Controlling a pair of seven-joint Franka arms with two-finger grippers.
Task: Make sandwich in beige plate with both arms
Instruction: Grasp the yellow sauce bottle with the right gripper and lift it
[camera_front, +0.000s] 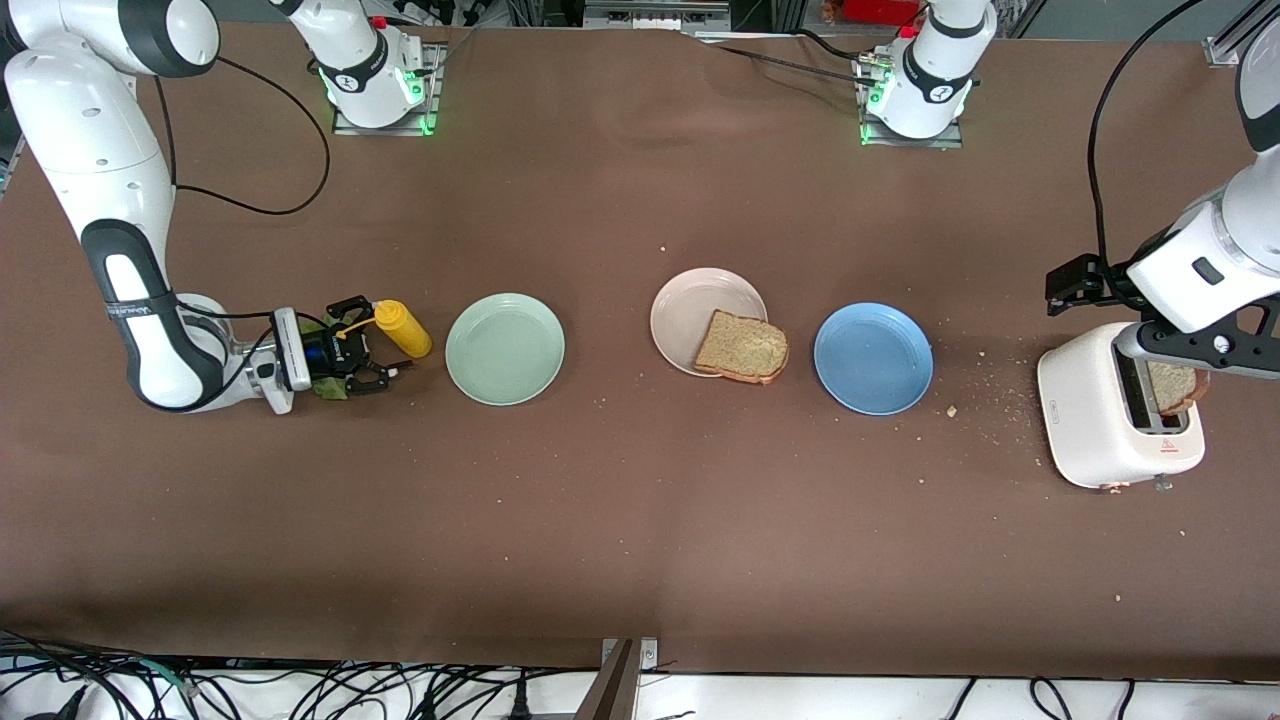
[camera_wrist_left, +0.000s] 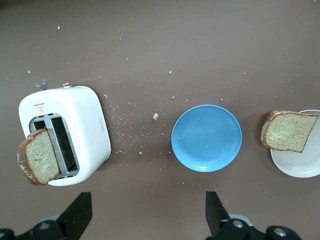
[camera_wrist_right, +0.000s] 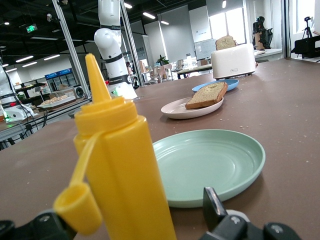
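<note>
Bread slice (camera_front: 742, 346) on beige plate (camera_front: 690, 312), overlapping its rim; brown desk (camera_front: 640, 540) crumb-strewn.
Front view: right gripper (camera_front: 385, 352), jaws apart, at mustard bottle (camera_front: 403, 328). Left wrist view: left gripper (camera_wrist_left: 147, 212), jaws spread, over desk near toaster (camera_wrist_left: 85, 130) holding second slice (camera_wrist_left: 39, 157). Right wrist view: mint-green plate (camera_wrist_right: 210, 162) on desk; open lab hall.

Yellow bottle (camera_wrist_right: 117, 165) stands beside mint-green plate (camera_wrist_right: 210, 162).
</note>
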